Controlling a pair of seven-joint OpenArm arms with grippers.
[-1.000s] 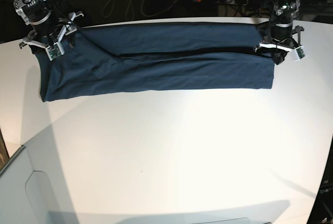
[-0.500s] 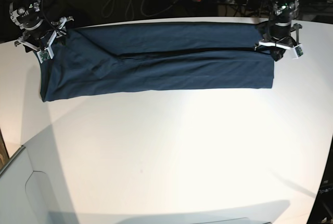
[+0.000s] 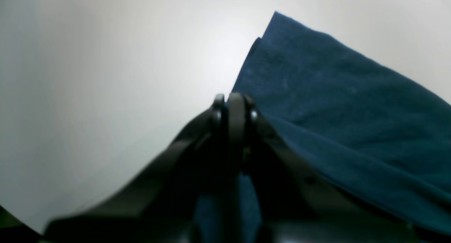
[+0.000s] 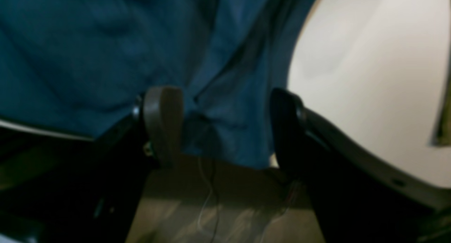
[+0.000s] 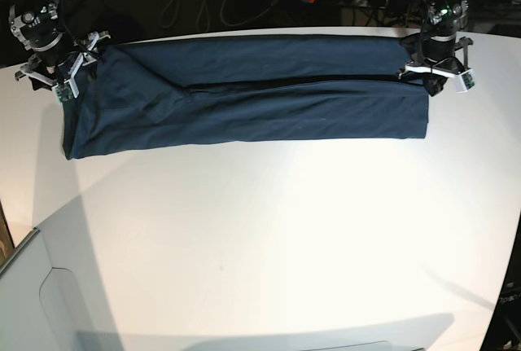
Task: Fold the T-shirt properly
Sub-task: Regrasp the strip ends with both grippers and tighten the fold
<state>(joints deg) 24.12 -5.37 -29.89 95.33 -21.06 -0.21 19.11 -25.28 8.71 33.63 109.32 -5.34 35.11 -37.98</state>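
A: State the position at the left of the scene.
B: The right gripper (image 5: 59, 66) is at the far left corner of the T-shirt (image 5: 244, 94). Its fingers (image 4: 162, 119) are spread, with the cloth edge between them and nothing pinched.
A: Location of the garment?
B: It lies folded into a long band along the far side of the white table (image 5: 269, 245), stretching from left to right, with a dark seam line along its length.
A: And the right end?
B: The left gripper (image 5: 440, 70) is at the far right corner. Its fingers (image 3: 232, 109) are pressed together; whether cloth is caught between them cannot be told.
A: Hazards?
B: In my judgement, lifting with only one corner secured would skew the band and undo the fold. A shallow bite on the left corner could slip, dropping the layers unevenly.
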